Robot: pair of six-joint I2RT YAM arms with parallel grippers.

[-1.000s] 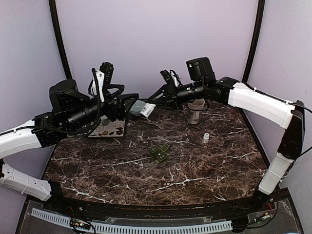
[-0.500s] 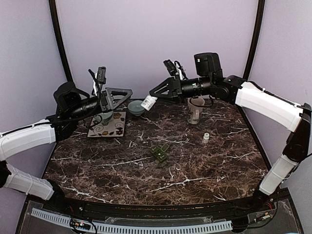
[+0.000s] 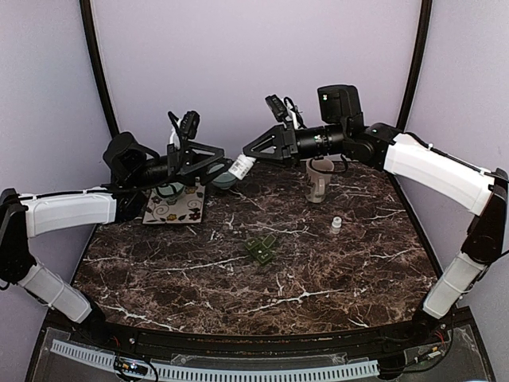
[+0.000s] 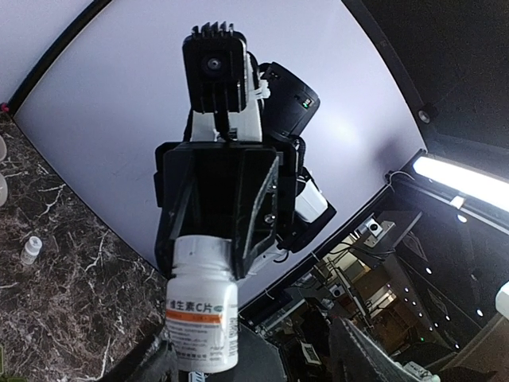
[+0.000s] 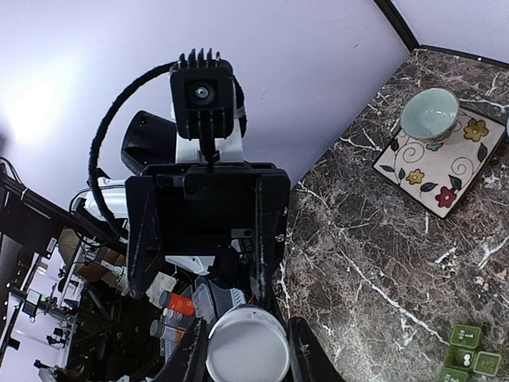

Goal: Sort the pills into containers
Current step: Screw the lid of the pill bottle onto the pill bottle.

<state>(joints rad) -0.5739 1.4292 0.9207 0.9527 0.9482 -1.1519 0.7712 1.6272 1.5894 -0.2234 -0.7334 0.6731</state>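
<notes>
Both pincers hang high over the far edge of the bench, facing each other. The right pincer (image 3: 247, 157) is clamped on a white pill bottle (image 4: 203, 318), gripping it by one end so that the labelled body sticks out toward the other arm. Its own wrist view shows the bottle's round white end wedged between the two fingers. The left pincer (image 5: 205, 232) is spread wide, its fingers well apart. The bottle's free end sits just beside its fingertips, but whether they touch cannot be told.

Down on the dark marble, the green box (image 3: 261, 249) lies near the middle of the bench, well apart from both arms. It is a short row of small compartments, too small here to read its lids. A flowered tile (image 3: 179, 209) sits toward the far-left corner with a pale teal bowl (image 5: 429, 113) resting on it. A cream mug (image 3: 319, 183) stands near the far edge, right of centre, and a little white vial (image 3: 336, 224) stands upright between the mug and the right edge.
</notes>
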